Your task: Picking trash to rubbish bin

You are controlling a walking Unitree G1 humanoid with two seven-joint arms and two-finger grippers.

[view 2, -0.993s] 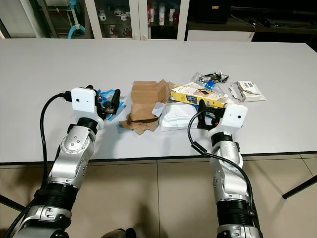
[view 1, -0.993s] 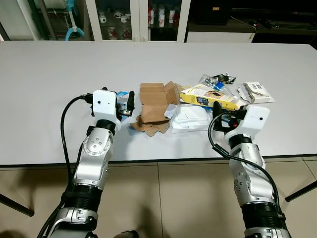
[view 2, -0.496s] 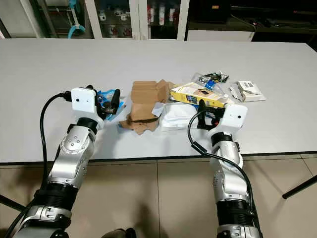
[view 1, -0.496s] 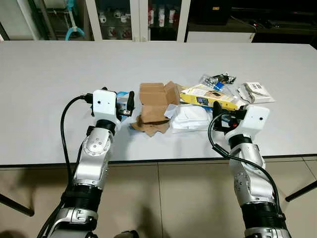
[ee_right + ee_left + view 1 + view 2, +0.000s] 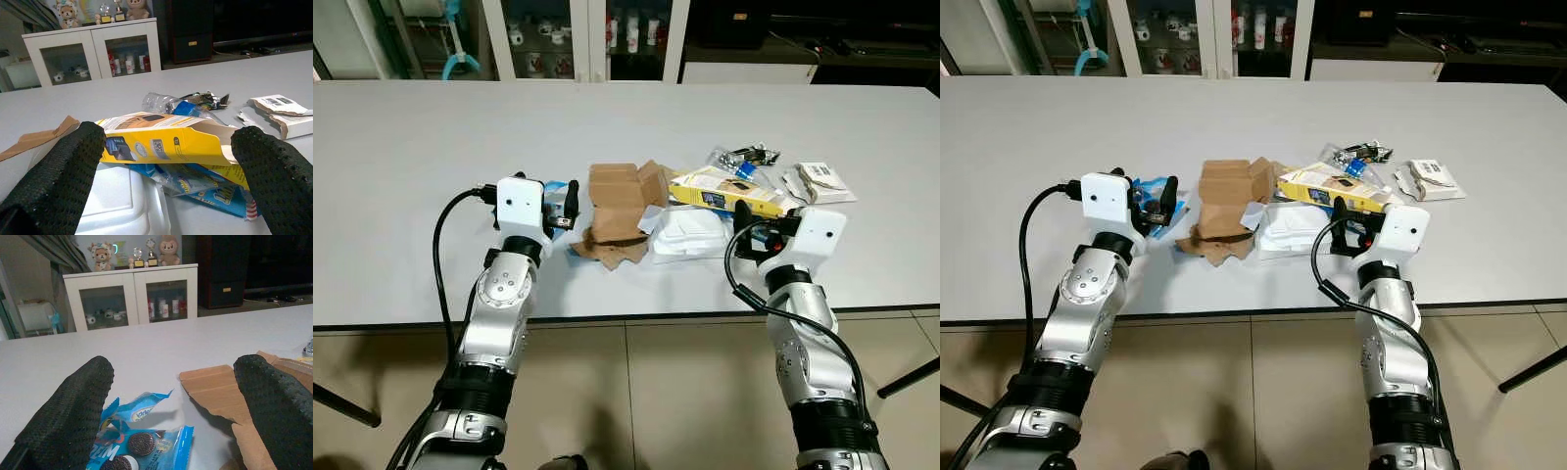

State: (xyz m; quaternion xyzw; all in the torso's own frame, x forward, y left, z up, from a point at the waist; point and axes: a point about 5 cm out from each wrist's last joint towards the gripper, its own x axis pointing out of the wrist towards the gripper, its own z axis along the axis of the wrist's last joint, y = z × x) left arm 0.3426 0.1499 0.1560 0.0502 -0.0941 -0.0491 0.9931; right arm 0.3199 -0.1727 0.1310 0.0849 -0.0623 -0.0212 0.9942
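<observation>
A heap of trash lies mid-table: a torn brown cardboard box [image 5: 617, 201], a white foam container [image 5: 688, 233], a yellow carton [image 5: 724, 191], a crushed plastic bottle [image 5: 729, 159] and a torn white packet [image 5: 818, 181]. My left gripper [image 5: 563, 208] is open above the table, over a blue cookie wrapper [image 5: 142, 445], with the cardboard box [image 5: 215, 387] right beside it. My right gripper [image 5: 754, 230] is open and low at the near side of the heap. It faces the yellow carton [image 5: 161, 139], with the foam container [image 5: 117, 200] below it. Neither gripper holds anything.
The large white table [image 5: 411, 147] stretches wide around the heap, its front edge just before my arms. White glass-door cabinets [image 5: 587, 39] stand behind the table's far side. Tiled floor [image 5: 656, 392] lies below the front edge.
</observation>
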